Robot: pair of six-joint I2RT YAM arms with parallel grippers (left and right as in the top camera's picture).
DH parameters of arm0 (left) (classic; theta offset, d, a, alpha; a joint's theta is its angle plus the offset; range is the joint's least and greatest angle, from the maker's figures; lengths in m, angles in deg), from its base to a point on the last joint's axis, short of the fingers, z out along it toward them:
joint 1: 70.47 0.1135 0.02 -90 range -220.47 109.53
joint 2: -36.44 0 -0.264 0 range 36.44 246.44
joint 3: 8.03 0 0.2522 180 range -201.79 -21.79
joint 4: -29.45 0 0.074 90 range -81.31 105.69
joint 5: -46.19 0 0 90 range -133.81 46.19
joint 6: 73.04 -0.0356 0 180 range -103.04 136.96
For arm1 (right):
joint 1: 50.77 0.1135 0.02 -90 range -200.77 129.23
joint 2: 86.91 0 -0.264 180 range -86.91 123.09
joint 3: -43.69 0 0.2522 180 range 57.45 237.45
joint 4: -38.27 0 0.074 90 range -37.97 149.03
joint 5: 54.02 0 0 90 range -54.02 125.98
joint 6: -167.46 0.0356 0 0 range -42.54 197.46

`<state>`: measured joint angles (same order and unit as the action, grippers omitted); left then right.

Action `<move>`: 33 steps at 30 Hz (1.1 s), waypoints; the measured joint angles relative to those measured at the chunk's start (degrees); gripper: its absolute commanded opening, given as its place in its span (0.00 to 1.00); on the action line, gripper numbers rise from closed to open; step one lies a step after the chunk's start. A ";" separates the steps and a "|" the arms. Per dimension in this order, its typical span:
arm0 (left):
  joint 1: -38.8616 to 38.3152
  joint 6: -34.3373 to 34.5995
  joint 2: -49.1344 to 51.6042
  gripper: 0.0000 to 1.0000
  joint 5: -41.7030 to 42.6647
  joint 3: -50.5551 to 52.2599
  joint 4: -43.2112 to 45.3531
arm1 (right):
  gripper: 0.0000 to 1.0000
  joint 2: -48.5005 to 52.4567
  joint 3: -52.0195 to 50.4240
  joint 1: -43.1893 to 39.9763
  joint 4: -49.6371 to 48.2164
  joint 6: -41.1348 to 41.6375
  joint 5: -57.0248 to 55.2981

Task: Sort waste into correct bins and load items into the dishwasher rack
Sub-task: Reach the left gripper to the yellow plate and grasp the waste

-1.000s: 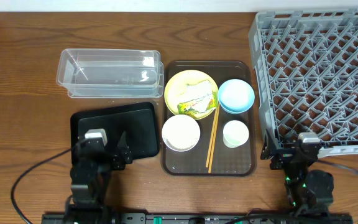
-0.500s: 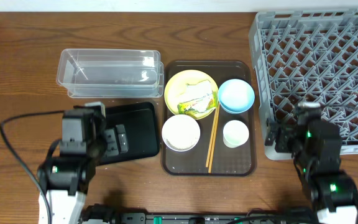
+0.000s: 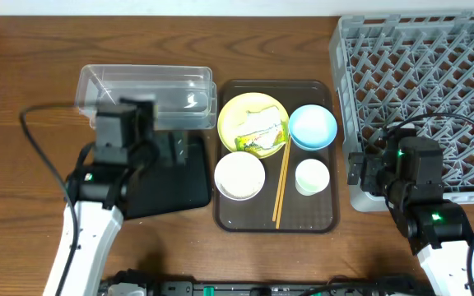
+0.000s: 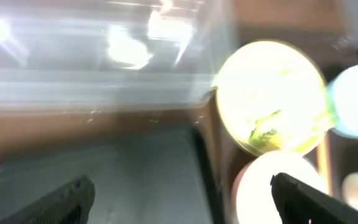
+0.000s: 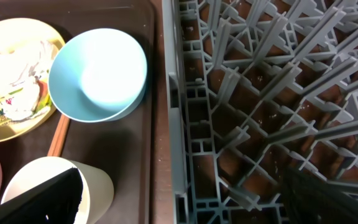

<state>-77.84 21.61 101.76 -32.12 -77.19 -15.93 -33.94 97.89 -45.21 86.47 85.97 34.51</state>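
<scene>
The left gripper [image 4: 185, 202], spread wide and empty, hangs over the black tray [image 4: 104, 174] beside the tub [image 4: 92, 62]. It faces the plate [image 4: 269, 93], likely lined up for the tissue [image 3: 262, 122] and wrapper [image 3: 249, 145] lying on it. The right gripper [image 5: 185, 199], equally wide and empty, hovers at the edge of the rack [image 5: 179, 112], near the blue bowl [image 5: 98, 71] and cup [image 5: 96, 186], both close by for loading.
</scene>
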 measured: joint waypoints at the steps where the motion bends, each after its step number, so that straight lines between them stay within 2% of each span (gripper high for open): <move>1: -1.38 -0.87 1.46 0.93 0.00 -1.49 1.49 | 0.99 0.02 0.00 0.00 -0.09 0.00 -0.02; 6: -8.35 -6.80 10.56 0.93 -0.22 -6.10 9.86 | 0.99 0.02 0.00 0.00 -0.13 0.00 0.00; 15: -20.15 -16.52 28.26 0.93 -0.42 -6.38 24.52 | 0.99 0.02 0.02 0.00 0.11 0.00 -0.02; 22: -22.45 -18.18 38.36 0.93 -0.44 -6.38 30.58 | 0.99 0.02 0.02 0.00 0.11 0.00 0.00; 30: -23.23 -18.43 43.89 0.93 -0.42 -6.38 34.69 | 0.99 0.02 0.02 0.00 0.13 0.00 0.00; 33: -23.23 -18.34 46.14 0.84 -0.44 -6.38 34.58 | 0.99 0.02 0.02 0.00 0.13 0.00 -0.02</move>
<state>-101.08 3.27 147.90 -32.56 -83.57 18.65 -33.92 97.92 -45.21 86.60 85.97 34.48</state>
